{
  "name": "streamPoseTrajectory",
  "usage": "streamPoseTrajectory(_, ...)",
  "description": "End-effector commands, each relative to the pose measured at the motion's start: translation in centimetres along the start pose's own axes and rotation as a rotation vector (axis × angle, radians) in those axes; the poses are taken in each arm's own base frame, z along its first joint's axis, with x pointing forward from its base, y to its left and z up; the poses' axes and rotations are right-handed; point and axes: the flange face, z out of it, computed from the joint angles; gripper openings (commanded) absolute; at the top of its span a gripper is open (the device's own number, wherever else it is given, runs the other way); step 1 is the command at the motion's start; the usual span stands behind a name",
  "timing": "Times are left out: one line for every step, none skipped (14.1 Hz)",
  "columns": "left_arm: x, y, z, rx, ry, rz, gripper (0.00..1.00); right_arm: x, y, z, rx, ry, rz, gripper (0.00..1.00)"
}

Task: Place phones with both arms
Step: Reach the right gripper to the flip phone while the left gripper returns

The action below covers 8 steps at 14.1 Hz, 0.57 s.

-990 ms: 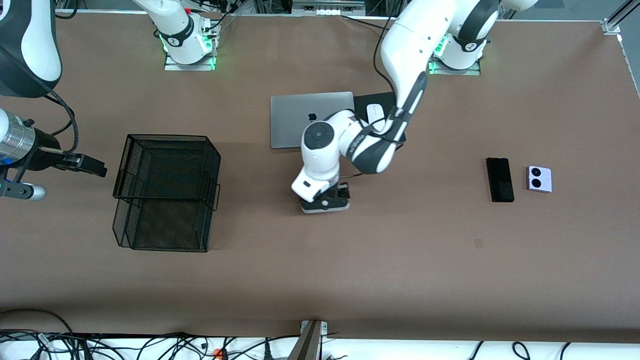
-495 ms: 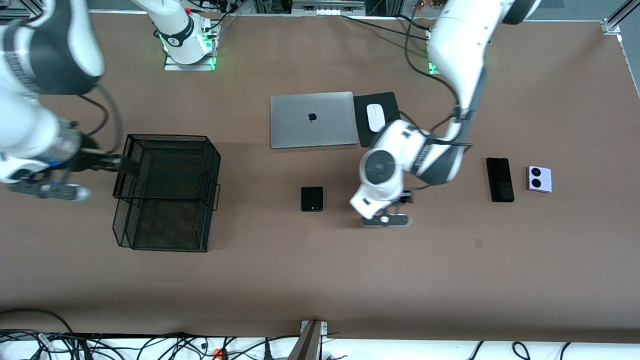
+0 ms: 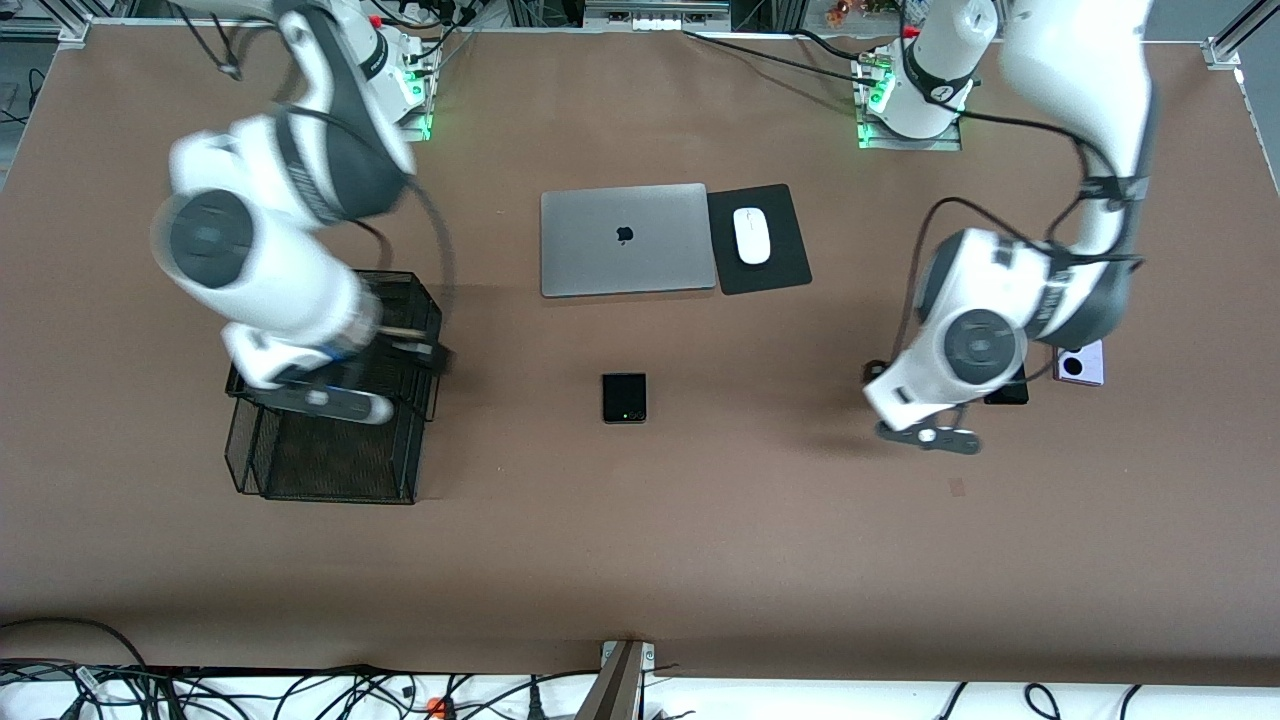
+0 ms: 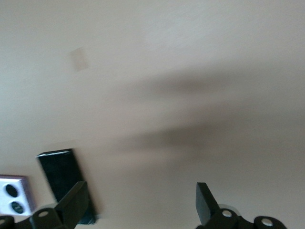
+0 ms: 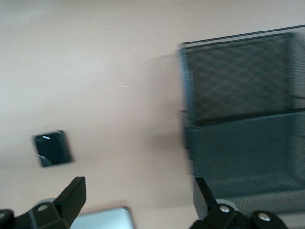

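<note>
- Brown table (image 3: 700,560): flip phone (image 3: 624,397) lies near laptop (image 3: 624,239), toward the camera.
- Left gripper (image 4: 138,207) wide, empty, near slab phone (image 4: 64,179); lavender phone (image 3: 1085,365) beside slab.
- Right gripper (image 5: 138,205) wide, empty, over mesh basket (image 3: 300,470).
- Advice: centre jaws across slab's narrow width before descending.

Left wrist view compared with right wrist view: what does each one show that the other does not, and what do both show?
Only the left wrist view shows the long black phone and the lavender phone beside it, with the open left pincer. Only the right wrist view shows the flip phone, the mesh basket, a laptop corner and the open right pincer. Both show bare brown table.
</note>
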Motion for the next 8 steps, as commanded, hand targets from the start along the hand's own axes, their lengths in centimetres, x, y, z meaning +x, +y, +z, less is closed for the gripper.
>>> streamPoseTrajectory(-3.6,-4.0,0.5,0.010,0.048,0.050,1.00,-1.4,-7.3,4.9,0.062,0.043,0.005,1.00)
streamPoseTrajectory(-5.0,-5.5,1.4,0.000,0.088,0.044,1.00,-1.9,-9.2,7.1,0.087,0.058,0.003,1.00)
streamPoseTrajectory(-6.1,-7.4,2.4,-0.010,0.123,0.025,1.00,-2.9,-11.3,9.6,0.112,0.066,0.004,1.00)
streamPoseTrajectory(-7.1,-9.1,3.3,-0.016,0.142,0.022,1.00,-3.8,-13.1,12.0,0.135,0.078,0.017,1.00)
streamPoseTrajectory(-7.9,-10.5,4.5,-0.020,0.153,0.038,1.00,-4.7,-14.5,13.9,0.142,0.086,0.021,1.00)
streamPoseTrajectory(-8.8,-12.1,5.3,-0.023,0.169,0.043,1.00,-5.7,-15.6,15.8,0.135,0.086,0.017,1.00)
streamPoseTrajectory(-9.7,-13.5,6.3,-0.028,0.181,0.024,1.00,-6.7,-16.5,17.3,0.124,0.086,-0.004,1.00)
streamPoseTrajectory(-10.3,-14.7,7.1,-0.034,0.183,-0.001,1.00,-7.6,-17.3,18.6,0.115,0.088,-0.025,1.00)
